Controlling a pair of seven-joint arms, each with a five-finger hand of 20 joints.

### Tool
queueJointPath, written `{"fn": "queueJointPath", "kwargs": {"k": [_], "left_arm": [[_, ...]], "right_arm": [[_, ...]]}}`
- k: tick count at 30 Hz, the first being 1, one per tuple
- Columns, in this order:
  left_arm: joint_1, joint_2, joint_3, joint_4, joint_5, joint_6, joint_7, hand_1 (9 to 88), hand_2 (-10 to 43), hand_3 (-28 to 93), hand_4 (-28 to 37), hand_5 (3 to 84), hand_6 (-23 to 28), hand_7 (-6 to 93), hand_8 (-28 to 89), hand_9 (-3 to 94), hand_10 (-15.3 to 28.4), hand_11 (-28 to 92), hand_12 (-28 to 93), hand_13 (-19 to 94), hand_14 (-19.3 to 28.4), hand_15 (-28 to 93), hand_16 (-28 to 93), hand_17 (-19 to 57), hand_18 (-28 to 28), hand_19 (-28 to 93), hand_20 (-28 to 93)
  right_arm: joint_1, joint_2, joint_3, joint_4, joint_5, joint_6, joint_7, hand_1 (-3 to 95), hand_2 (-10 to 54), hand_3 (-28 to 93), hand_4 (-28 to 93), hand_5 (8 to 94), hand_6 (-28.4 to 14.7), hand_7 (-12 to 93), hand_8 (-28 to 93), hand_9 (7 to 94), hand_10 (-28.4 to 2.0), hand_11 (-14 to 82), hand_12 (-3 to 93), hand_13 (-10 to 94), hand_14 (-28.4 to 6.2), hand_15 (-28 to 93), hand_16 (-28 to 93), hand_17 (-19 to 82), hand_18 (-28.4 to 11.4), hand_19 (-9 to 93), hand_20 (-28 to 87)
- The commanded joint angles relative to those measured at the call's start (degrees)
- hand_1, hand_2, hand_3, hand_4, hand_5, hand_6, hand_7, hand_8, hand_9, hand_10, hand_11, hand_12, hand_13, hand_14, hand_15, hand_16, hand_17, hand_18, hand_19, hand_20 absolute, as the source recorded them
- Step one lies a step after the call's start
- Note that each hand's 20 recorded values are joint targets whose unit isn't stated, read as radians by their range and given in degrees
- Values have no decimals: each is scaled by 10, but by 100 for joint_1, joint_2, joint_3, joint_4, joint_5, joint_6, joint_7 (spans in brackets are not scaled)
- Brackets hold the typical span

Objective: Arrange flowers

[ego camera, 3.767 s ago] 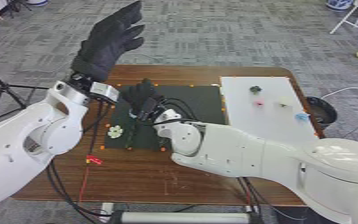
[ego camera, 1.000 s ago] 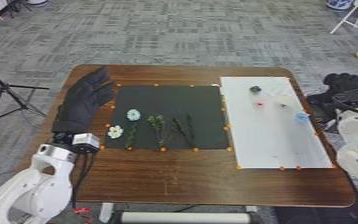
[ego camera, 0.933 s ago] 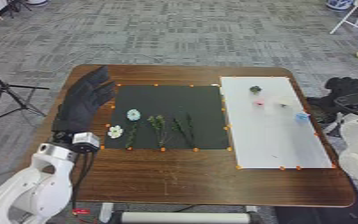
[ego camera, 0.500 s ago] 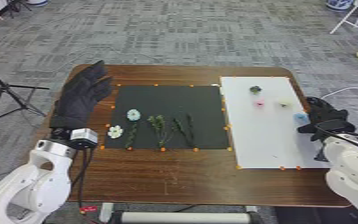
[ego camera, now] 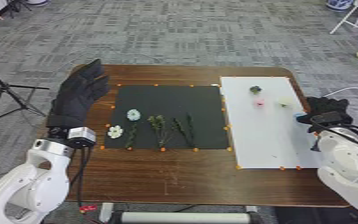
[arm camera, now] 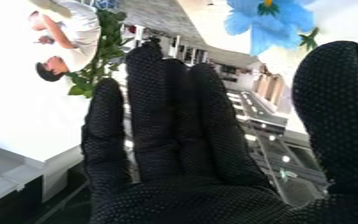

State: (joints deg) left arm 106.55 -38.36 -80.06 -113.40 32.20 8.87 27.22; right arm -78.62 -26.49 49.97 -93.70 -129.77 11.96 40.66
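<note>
Tabletop (ego camera: pixel 193 185) with a pink flower (ego camera: pixel 260 102), a pale yellow flower (ego camera: pixel 284 101) and a dark blue flower (ego camera: pixel 255 89) on the white sheet (ego camera: pixel 269 142), and a pale blue flower (ego camera: pixel 134 114), a white flower (ego camera: pixel 115 131) and green leafy stems (ego camera: pixel 161 131) on the black mat (ego camera: pixel 158 96). The right hand (ego camera: pixel 328 111), at the sheet's right edge beside a partly hidden blue flower (arm camera: pixel 284 25), has straight fingers, with the thumb spread well apart; contact with the petals cannot be determined. The left hand (ego camera: pixel 76 95), at the table's left side, has extended fingers
</note>
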Motion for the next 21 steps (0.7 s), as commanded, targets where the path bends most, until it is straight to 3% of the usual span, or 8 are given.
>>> {"fn": "queueJointPath", "kwargs": {"k": [1,8,10,12,15,21], "left_arm": [[-51,47,-14,-24,-53,57,74,290,-62,667,-223,283,33,187,-87,197,118,211,186,163,152,246,27,-78,177,380,97],[-134,135,12,-14,-56,-2,67,289,-62,667,-223,283,33,186,-87,197,116,211,187,163,152,245,28,-77,178,380,97],[-156,170,25,-12,-63,10,67,290,-62,668,-223,283,33,185,-87,196,117,211,187,163,152,245,28,-78,178,380,97],[-227,220,67,9,-72,-1,62,290,-61,669,-223,283,33,185,-87,197,117,211,187,163,152,245,28,-78,178,380,97],[-355,331,126,24,-49,-44,41,290,-62,668,-223,285,32,185,-87,198,117,211,187,165,152,245,28,-76,179,380,97],[-771,679,313,76,-34,-156,-50,291,-61,667,-222,283,33,185,-87,197,116,211,186,164,152,245,28,-77,178,380,96]], "right_arm": [[30,-7,22,-30,7,-301,-340,283,-95,791,-283,439,-21,227,-115,462,-88,221,201,426,-95,590,178,175,-196,698,455],[56,-27,-16,-42,96,-627,-300,308,-95,849,-282,524,16,296,-144,562,-81,246,208,494,-78,568,199,180,-189,691,461],[161,-36,-181,36,-25,-407,-272,341,-95,862,-281,550,26,338,-154,594,-83,276,213,517,-72,567,204,187,-186,694,464],[222,-33,-304,101,-112,-68,-275,386,-93,837,-282,566,25,397,-66,632,-77,270,240,543,-66,556,231,199,-183,701,466],[298,13,-465,113,-289,472,-337,457,-49,809,-281,647,34,458,3,773,-59,163,380,624,-44,518,336,234,-182,724,473],[1229,-86,-1250,-122,-371,1008,-618,450,-78,844,-237,720,38,430,1,841,-56,140,410,677,-39,525,373,263,-191,754,487]]}}
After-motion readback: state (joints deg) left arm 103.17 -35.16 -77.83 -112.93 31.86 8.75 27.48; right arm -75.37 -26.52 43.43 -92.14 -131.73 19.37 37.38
